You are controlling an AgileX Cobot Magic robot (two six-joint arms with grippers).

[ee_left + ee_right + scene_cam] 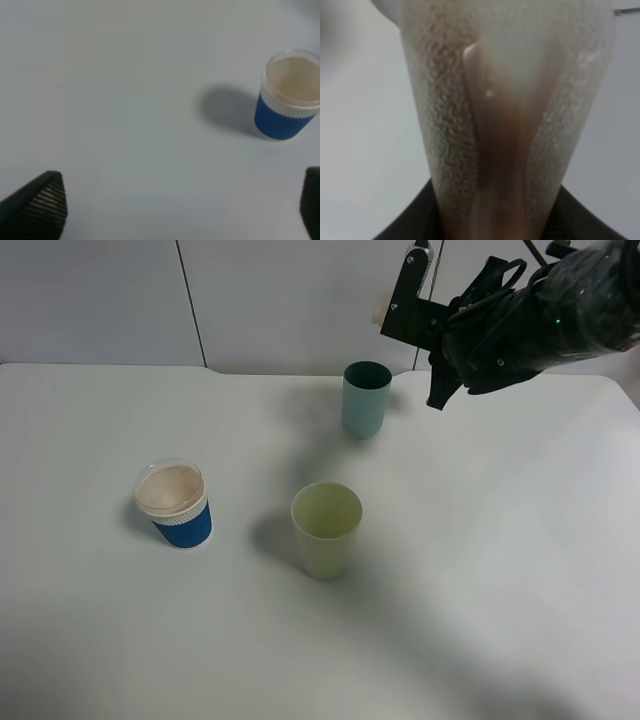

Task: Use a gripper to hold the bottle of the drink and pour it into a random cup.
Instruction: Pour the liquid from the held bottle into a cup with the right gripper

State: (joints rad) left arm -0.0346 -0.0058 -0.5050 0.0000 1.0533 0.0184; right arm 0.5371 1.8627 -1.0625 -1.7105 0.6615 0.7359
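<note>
The teal cup stands upright at the back of the white table. Just above it and to its right hangs my right gripper, shut on the bottle. In the right wrist view the translucent bottle fills the picture, with the brown drink running in a streak along its inside. From the exterior high view only a pale end of the bottle shows past the black hand, and I see no stream falling. My left gripper is open over bare table, with its fingertips wide apart.
A blue ribbed cup with a white rim stands at the left. A pale yellow-green cup stands in the middle, in front of the teal one. The table's back edge meets a grey wall.
</note>
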